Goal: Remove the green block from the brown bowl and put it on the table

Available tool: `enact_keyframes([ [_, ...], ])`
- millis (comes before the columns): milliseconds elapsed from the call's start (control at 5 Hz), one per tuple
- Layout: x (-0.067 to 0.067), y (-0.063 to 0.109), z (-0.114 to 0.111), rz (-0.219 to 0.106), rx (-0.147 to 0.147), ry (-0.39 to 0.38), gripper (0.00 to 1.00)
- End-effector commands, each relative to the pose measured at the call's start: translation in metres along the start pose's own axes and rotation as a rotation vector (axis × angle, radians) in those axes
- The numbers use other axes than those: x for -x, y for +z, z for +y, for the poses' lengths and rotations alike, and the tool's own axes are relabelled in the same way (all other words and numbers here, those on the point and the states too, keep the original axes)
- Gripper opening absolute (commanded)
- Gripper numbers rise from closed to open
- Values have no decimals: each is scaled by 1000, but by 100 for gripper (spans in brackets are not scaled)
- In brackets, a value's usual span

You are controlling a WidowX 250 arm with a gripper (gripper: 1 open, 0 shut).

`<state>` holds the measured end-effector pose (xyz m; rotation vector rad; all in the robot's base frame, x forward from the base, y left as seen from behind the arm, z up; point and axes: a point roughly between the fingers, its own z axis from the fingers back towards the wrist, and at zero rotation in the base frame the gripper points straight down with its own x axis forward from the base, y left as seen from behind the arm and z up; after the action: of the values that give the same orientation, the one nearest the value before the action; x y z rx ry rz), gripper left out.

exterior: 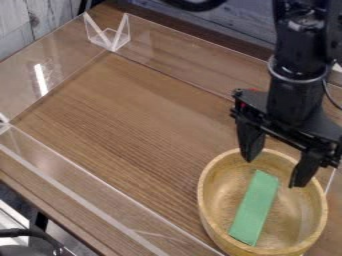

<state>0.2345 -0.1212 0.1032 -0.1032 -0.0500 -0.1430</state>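
Note:
The green block [258,208] is a long flat light-green bar lying inside the brown bowl [213,200], a wide shallow tan wooden bowl at the lower right of the table [134,110]. My black gripper [279,170] points straight down over the bowl's far side, its two fingers spread wide and open. The left fingertip [250,153] hangs by the bowl's far rim and the right fingertip [306,178] hangs above the bowl's right part. Nothing sits between them, and the block's far end lies just below the gap.
Clear acrylic walls [54,75] run along the table's left and near edges, with a clear bracket [107,32] at the far left corner. The black arm [301,50] rises at the upper right.

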Motion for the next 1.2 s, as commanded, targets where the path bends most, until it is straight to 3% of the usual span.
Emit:
enact_keyframes([
  [0,1,-1,-3,-15,5,-19,100],
  [400,8,-22,0,-29,-6,109,100],
  [600,2,-22,9,-19,-4,96,0],
  [1000,1,26,15,-85,-43,181,0],
])
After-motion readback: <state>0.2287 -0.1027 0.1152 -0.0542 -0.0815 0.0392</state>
